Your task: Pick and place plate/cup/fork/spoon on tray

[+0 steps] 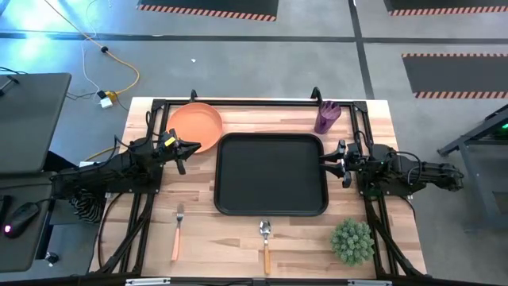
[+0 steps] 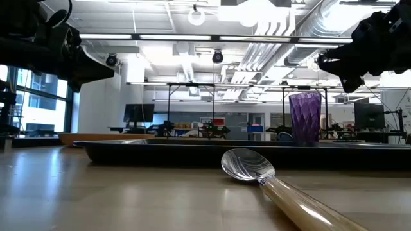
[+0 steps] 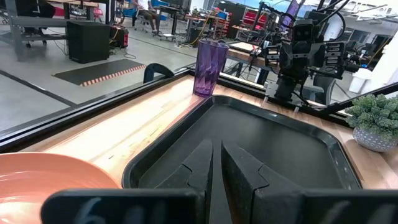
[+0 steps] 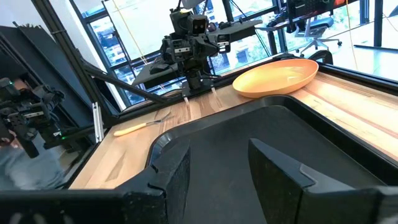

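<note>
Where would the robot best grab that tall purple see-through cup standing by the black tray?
Probably around the upper wall of the purple translucent cup, coming in level from the side. It stands upright, narrow and tall, just off the black rectangular tray's far right corner, so open fingers can straddle it. The right gripper is nearest.

No words, labels, brand names, numbers or signs can be read on anything in these views

1. large black rectangular plastic tray (image 1: 271, 175), plain matte.
2. round shallow orange plate (image 1: 195, 125), left of the tray.
3. translucent purple faceted cup (image 1: 326, 117).
4. silver-tined fork (image 1: 178, 231), silver-bowled spoon (image 1: 266, 242): orange handles.
5. green round plant (image 1: 352, 240).
</note>
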